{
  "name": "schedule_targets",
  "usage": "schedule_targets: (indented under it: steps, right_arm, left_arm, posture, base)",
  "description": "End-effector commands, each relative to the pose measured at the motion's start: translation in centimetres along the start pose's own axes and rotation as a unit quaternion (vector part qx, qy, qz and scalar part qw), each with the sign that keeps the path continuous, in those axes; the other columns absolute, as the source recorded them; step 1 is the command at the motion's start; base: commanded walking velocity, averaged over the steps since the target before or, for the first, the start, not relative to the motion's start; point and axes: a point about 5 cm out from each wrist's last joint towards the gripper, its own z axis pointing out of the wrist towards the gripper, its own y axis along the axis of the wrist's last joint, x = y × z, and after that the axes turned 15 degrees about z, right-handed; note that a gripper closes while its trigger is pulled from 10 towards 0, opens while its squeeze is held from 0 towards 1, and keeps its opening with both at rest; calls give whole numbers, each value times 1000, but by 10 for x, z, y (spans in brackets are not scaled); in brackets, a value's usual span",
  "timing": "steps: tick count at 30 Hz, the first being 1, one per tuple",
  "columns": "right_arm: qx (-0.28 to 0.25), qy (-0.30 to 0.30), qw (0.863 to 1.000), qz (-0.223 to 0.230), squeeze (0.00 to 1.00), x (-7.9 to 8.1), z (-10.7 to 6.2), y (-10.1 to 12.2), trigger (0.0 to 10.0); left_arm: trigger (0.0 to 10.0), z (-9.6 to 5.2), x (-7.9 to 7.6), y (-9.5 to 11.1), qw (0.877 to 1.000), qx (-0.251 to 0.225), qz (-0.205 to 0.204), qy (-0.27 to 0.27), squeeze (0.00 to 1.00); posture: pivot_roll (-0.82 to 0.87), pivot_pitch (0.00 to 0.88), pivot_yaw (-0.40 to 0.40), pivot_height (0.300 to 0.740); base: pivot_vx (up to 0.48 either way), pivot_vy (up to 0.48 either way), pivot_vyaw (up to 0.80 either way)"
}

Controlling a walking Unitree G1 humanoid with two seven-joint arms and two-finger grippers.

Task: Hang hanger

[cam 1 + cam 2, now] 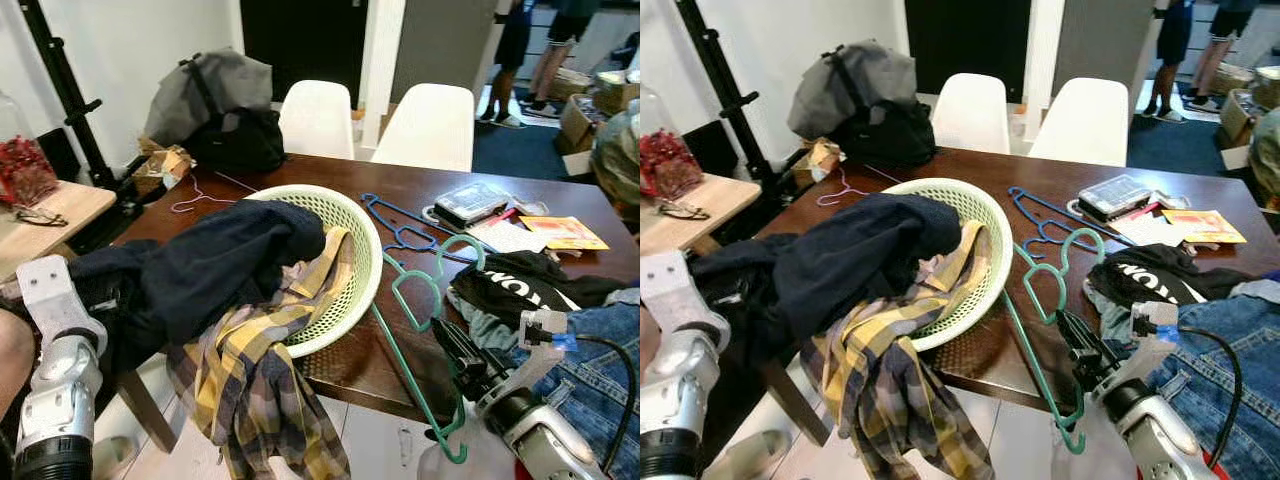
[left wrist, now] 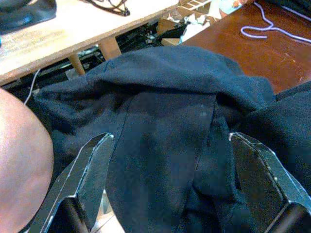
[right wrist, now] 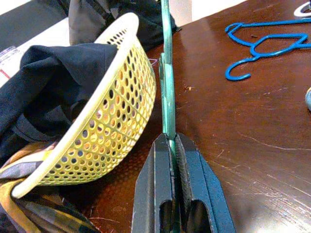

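Observation:
A green hanger (image 1: 405, 365) lies tilted over the front edge of the brown table (image 1: 400, 180), its hook end near the black shirt. My right gripper (image 1: 447, 338) is shut on the hanger's thin bar, and in the right wrist view its fingers (image 3: 155, 160) pinch the green bar (image 3: 167, 87). A blue hanger (image 1: 405, 228) and a thin pink hanger (image 1: 195, 200) lie on the table. My left gripper (image 2: 175, 179) stands open just above a navy garment (image 2: 165, 111) that spills from the basket.
A plaid shirt (image 1: 260, 370) hangs over the table's front edge. A black shirt (image 1: 520, 275) and jeans (image 1: 600, 350) lie at the right. Two white chairs (image 1: 425, 125) and a backpack (image 1: 225, 110) stand behind. A wooden side table (image 1: 60, 205) and a person's knee (image 2: 19, 160) are at the left.

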Motion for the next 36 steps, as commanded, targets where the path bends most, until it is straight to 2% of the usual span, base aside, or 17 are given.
schedule_targets:
  steps: [1,8,11,13,21,24,25,26,27,28,29,31,32,33,34,35,36]
  right_arm:
    - [-5,-4,1000,7,0,-1,0,2,10000]
    - [-20,-9,1000,8,0,0,1,5,10000]
    - [-77,27,995,52,0,8,0,20,10000]
    - [-113,29,992,56,0,11,0,32,10000]
    - [-187,-41,981,-25,0,11,8,67,10000]
    - [-221,-45,974,-27,0,17,9,81,10000]
    - [-249,-11,968,-5,0,30,11,93,10000]
    - [-249,-11,968,-5,0,30,11,93,10000]
    - [-237,70,969,8,0,55,15,99,10000]
    - [-237,70,969,8,0,55,15,99,10000]
    - [-179,174,968,-13,0,88,17,94,10000]
    - [-179,174,968,-13,0,88,17,94,10000]
    - [-117,256,959,-31,0,114,17,86,10000]
    - [-117,256,959,-31,0,114,17,86,10000]
    - [-51,315,946,-62,0,134,16,75,10000]
    - [-51,315,946,-62,0,134,16,75,10000]
    - [23,343,934,-102,0,146,18,61,10000]
  left_arm:
    - [10000,1,5,-6,1000,14,4,3,0]
    - [10000,6,6,3,1000,8,-4,1,0]
    - [10000,8,3,21,1000,-17,-16,-8,0]
    - [10000,8,0,30,999,-32,-16,-14,0]
    - [10000,8,-9,45,998,-57,-12,-30,0]
    - [10000,8,-11,46,998,-59,-12,-33,0]
    - [10000,8,-13,48,997,-61,-12,-35,0]
    - [10000,8,-13,48,997,-61,-12,-35,0]
    - [10000,8,-14,48,997,-63,-12,-38,0]
    - [10000,8,-14,48,997,-63,-12,-38,0]
    - [10000,8,-15,49,997,-63,-12,-41,0]
    - [10000,8,-15,49,997,-63,-12,-41,0]
    - [10000,8,-16,50,997,-63,-12,-43,0]
    - [10000,8,-16,50,997,-63,-12,-43,0]
    - [10000,8,-17,50,997,-63,-12,-44,0]
    - [10000,8,-17,50,997,-63,-12,-44,0]
    - [10000,7,-19,51,997,-62,-12,-46,0]
  posture:
    - [-99,0,-16,740]
    - [-108,0,-6,740]
    - [-110,0,-1,740]
    - [-112,0,4,740]
    - [-117,0,7,740]
    - [-118,0,8,740]
    - [-119,0,12,740]
    - [-119,0,12,740]
    - [-120,0,13,740]
    - [-120,0,13,740]
    - [-123,0,13,740]
    - [-123,0,13,740]
    - [-122,0,13,740]
    - [-122,0,13,740]
    - [-127,0,16,740]
    - [-127,0,16,740]
    - [-129,0,18,740]
  base:
    - [0,0,0]
    - [0,0,0]
    - [0,0,0]
    - [0,0,0]
    - [0,0,0]
    - [0,0,0]
    - [0,0,0]
    - [0,0,0]
    - [0,0,0]
    - [0,0,0]
    - [0,0,0]
    - [0,0,0]
    - [0,0,0]
    - [0,0,0]
    - [0,0,0]
    - [0,0,0]
    - [0,0,0]
